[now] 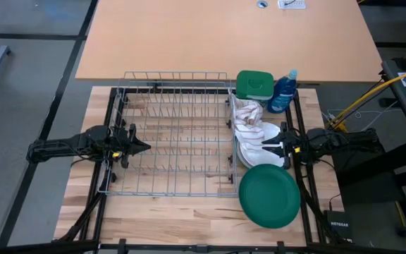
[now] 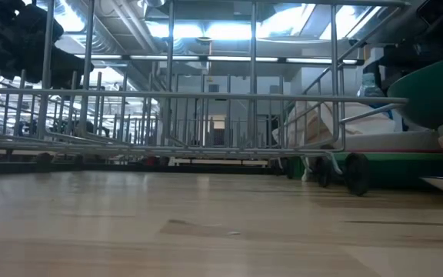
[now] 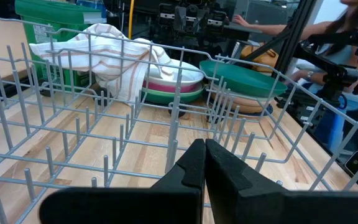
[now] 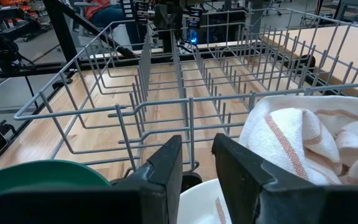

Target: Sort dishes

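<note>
Your right claw (image 1: 282,147) hangs half open, empty, right over the plates (image 1: 259,152) stacked beside the rack's (image 1: 175,134) right edge; the dark green plate (image 1: 269,195) lies just nearer you. Your left claw (image 1: 141,147) waits closed, across the rack.

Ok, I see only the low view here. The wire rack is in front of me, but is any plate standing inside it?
Observer: No. From above, the rack holds no plate.
Operator: Where is the cloth, please?
Observer: The cloth lies on top of the stack of plates, just right of the rack.
Operator: And the right fingers?
Observer: The right gripper hovers over that stack, fingers apart, with nothing between them.
</note>
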Motion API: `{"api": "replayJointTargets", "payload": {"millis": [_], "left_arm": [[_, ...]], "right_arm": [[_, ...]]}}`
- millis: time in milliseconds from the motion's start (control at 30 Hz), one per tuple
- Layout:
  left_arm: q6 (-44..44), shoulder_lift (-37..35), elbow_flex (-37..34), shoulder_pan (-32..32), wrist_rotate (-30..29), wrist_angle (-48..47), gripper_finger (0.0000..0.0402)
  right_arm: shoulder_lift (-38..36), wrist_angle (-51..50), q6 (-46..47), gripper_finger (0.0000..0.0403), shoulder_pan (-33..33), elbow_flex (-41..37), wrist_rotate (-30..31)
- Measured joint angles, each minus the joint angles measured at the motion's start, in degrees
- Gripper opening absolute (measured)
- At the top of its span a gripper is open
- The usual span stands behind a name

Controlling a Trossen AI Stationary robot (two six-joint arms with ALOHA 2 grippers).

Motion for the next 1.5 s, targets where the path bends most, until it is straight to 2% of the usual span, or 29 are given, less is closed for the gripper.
{"api": "replayJointTargets", "payload": {"millis": [1500], "left_arm": [[0.00,0.00,-0.01,0.02,0.00,0.01,0.0001]], "right_arm": [[0.50,-1.53,0.01,0.0099,-0.01,0.00,0.00]]}}
